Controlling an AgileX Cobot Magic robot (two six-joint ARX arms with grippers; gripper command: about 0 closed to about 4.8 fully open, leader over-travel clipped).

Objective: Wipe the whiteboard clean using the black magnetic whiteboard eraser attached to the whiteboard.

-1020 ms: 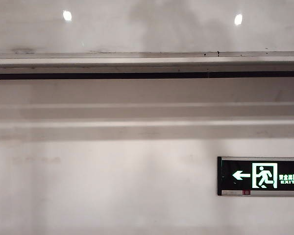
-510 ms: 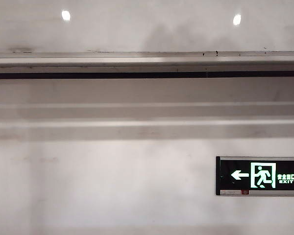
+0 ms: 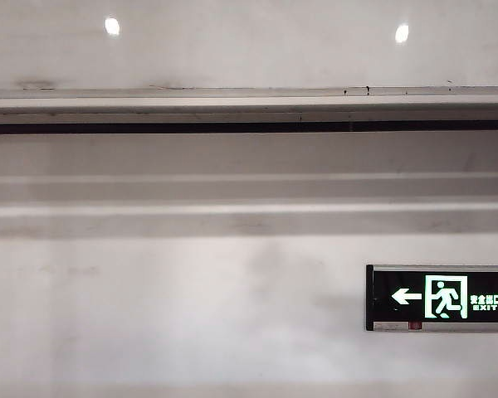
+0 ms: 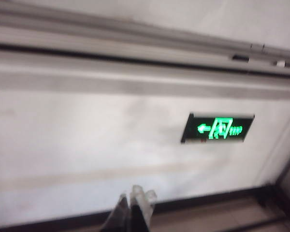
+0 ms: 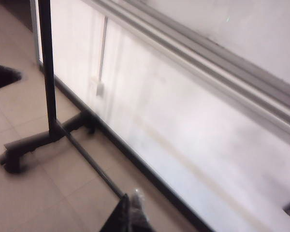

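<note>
The whiteboard [image 3: 249,50] fills the top of the exterior view, glossy, with two round light spots and a silver rail [image 3: 249,104] under it. The black eraser does not show there. In the left wrist view a small dark block [image 4: 240,58] sits on the rail, too blurred to name. My left gripper [image 4: 135,195] is shut and empty, held off the wall well below the board [image 4: 222,17]. Above the tiled floor, my right gripper [image 5: 130,200] is also shut with nothing in it, far from the board [image 5: 241,29]. Neither gripper shows in the exterior view.
A thin black strip [image 3: 249,127] runs under the rail. A green-lit exit sign [image 3: 440,298] hangs on the matte wall at lower right. A black stand on a wheeled foot [image 5: 46,72] rises from the floor near the right gripper, beside a wall socket [image 5: 100,88].
The grey shadow on the upper board has gone, and a faint one now lies lower on the wall. No arm shows in any of the exterior frames.
</note>
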